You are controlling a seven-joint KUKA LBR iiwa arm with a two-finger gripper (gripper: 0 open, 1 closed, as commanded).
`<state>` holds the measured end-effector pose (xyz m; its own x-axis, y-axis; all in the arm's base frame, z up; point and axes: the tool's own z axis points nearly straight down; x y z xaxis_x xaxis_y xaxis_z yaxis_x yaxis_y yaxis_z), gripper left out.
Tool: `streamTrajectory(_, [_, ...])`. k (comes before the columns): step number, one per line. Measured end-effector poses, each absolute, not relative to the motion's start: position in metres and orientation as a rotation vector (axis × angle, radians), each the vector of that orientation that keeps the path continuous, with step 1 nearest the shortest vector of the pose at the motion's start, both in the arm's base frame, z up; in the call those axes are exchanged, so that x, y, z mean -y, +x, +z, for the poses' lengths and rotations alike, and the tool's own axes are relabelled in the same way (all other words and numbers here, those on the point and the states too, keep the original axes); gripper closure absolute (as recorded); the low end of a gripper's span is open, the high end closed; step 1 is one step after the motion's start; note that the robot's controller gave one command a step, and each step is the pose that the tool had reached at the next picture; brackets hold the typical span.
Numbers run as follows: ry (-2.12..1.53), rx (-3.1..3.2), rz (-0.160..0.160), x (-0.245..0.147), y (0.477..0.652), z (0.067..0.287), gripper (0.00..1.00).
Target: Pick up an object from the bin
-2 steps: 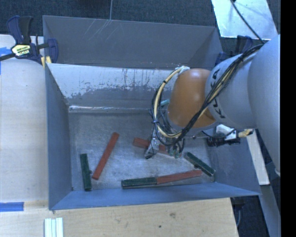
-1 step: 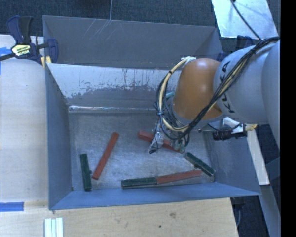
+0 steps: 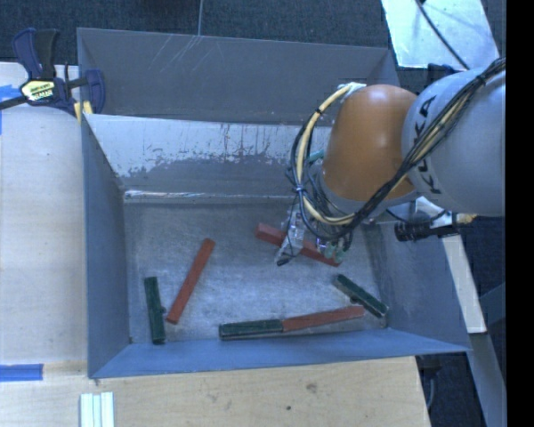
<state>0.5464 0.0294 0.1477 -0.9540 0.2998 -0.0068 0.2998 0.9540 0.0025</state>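
Grey bin (image 3: 107, 238); arm (image 3: 445, 149) comes in from the right. Gripper (image 3: 288, 249) is low over the short red stick (image 3: 269, 234), which lies on the floor nr the back wall, right of centre. Gripper open or closed: cannot tell. Step, in my judgement: approach/grasp, stick not yet lifted. Next move needs a firm hold across the stick's narrow side, then a straight lift.

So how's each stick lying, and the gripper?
gripper: low over back red stick.
back red stick: flat, partly hidden.
left red stick: flat, slanted.
left green stick: flat, beside left wall.
front green stick: flat, meeting front red stick.
front red stick: flat.
right green stick: flat, slanted.
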Motion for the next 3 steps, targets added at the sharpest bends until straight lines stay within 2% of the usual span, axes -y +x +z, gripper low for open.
streamTrajectory(1, [0.475, -3.1, 0.002, -0.029, 0.547, 0.154, 1.0])
streamTrajectory(2, [0.474, -3.098, 0.003, -0.028, 0.549, 0.194, 1.0])
streamTrajectory(3, [0.472, -3.1, 0.002, -0.028, 0.55, 0.2, 1.0])
